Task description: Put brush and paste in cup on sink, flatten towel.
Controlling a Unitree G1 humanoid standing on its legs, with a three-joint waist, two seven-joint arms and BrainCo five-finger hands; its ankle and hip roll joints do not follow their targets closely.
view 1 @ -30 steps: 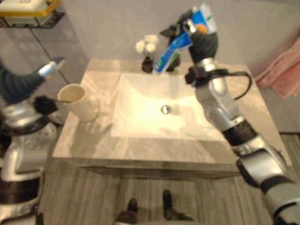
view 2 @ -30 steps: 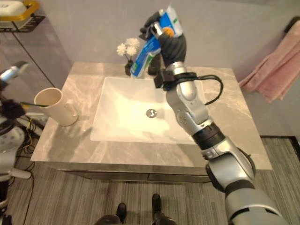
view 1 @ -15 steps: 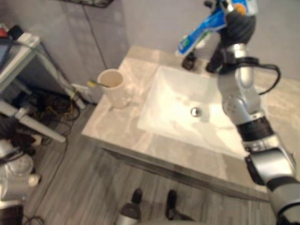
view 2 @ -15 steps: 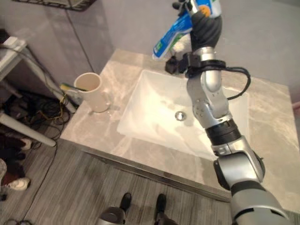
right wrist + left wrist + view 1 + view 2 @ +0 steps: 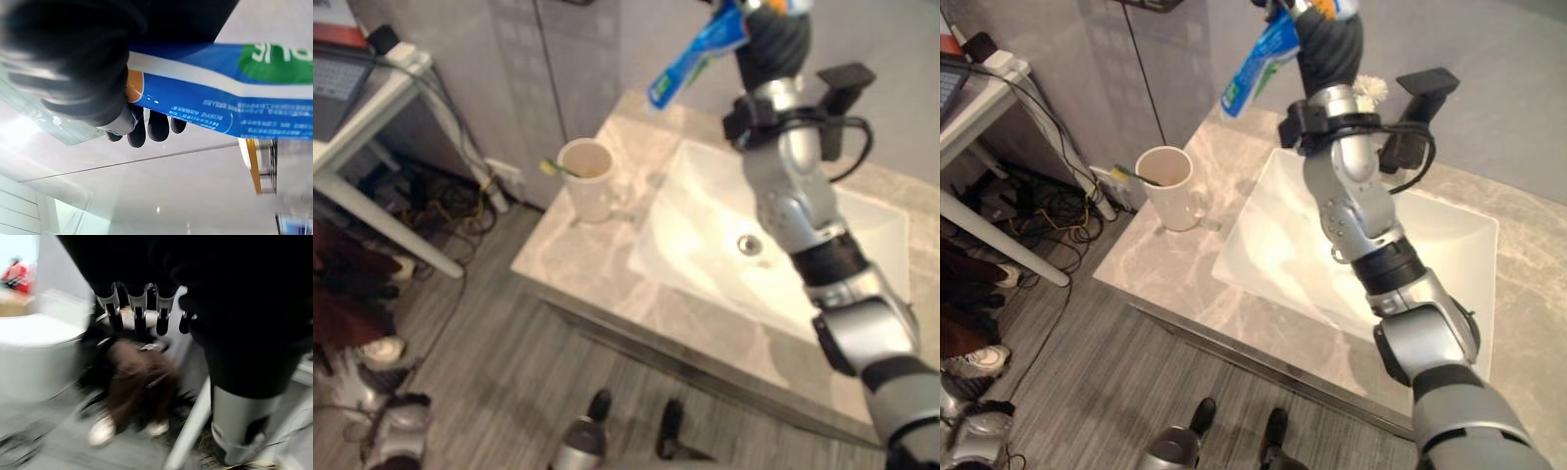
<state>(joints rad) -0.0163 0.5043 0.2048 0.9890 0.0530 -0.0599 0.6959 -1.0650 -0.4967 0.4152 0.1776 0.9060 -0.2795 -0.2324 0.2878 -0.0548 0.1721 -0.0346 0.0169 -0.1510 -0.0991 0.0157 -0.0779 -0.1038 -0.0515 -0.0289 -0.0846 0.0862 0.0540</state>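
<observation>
Blue toothpaste tube (image 5: 1258,61) rode high above the counter, right hand (image 5: 1329,34) curled tight round its upper end, nozzle angling toward the cream cup (image 5: 1171,186) where the brush (image 5: 1128,175) sat. Light, squashy, slick plastic: best gripped mid-body, gently. Left hand (image 5: 139,308) swept down with fingers straight.

A beige marble-patterned vanity countertop (image 5: 1175,274) carried a white rectangular sink basin (image 5: 1283,250); just beside the basin stood a cream ceramic mug (image 5: 1171,188) holding a yellow-green toothbrush (image 5: 1130,176).

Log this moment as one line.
right hand: holds toothpaste raised | toothbrush: in cup | left hand: empty, lowering fast
</observation>
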